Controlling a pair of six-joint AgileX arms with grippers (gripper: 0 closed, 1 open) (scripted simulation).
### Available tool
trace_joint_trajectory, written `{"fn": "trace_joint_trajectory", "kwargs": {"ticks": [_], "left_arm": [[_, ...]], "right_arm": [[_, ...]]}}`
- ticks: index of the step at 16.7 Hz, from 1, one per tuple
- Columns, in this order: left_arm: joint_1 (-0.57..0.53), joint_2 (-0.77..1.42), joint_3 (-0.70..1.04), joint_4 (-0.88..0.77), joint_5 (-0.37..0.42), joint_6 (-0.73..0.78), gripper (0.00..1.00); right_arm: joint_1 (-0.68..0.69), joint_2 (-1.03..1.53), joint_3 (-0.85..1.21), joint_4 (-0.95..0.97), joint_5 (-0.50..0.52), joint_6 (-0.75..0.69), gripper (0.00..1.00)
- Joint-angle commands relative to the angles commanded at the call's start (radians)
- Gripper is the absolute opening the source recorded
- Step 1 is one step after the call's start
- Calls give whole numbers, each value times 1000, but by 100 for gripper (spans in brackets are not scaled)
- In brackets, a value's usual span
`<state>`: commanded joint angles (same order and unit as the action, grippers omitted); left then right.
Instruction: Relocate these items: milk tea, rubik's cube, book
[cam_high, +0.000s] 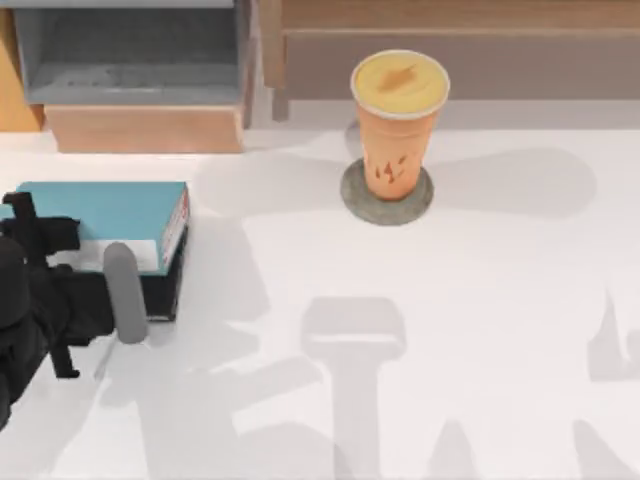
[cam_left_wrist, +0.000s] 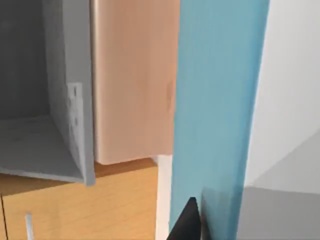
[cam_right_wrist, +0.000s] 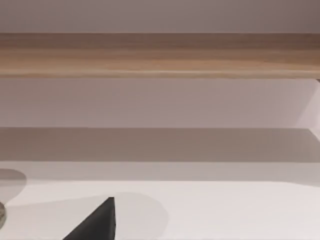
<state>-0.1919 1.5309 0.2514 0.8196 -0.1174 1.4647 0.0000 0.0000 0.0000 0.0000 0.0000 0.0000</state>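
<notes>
The left jaws (cam_high: 100, 262) sit at the near side of the book (cam_high: 100, 210), at the left edge of the worktop (cam_high: 450, 330); a grey finger (cam_high: 124, 292) lies across the book's near end, but whether the jaws are clamped on the book or merely against it I cannot tell. In the left wrist view the teal cover (cam_left_wrist: 215, 110) rises close in front of the camera, with a dark fingertip (cam_left_wrist: 187, 222) touching its lower part. The book lies flat, teal cover up, with its white page edges and red strip facing the top view's right. The black left arm (cam_high: 30, 310) reaches in from the left edge. Behind the book stands an open grey drawer (cam_high: 130, 50) with a light wood front (cam_high: 145, 128), which the left wrist view shows as a grey box (cam_left_wrist: 45, 125) beside a wood panel (cam_left_wrist: 132, 80). The milk tea (cam_high: 398, 125) stands upright on a round grey coaster (cam_high: 353, 198) near the back middle of the worktop, well apart from the book, in front of a long wooden shelf (cam_high: 450, 30). The right wrist view looks at that shelf (cam_right_wrist: 160, 55) across the white worktop (cam_right_wrist: 225, 210), with a dark fingertip (cam_right_wrist: 97, 222) at the near edge; whether the right jaws are open or closed cannot be told.
</notes>
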Motion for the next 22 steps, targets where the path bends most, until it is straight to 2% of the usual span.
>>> {"fn": "trace_joint_trajectory", "kwargs": {"ticks": [3,15,22], "left_arm": [[9,40,-40,15,0,41,0],[13,72,-25,32,3,43,0],[13,72,-25,32,3,43,53]], "right_arm": [[0,0,0,0,0,0,100],[0,0,0,0,0,0,100],[0,0,0,0,0,0,100]]}}
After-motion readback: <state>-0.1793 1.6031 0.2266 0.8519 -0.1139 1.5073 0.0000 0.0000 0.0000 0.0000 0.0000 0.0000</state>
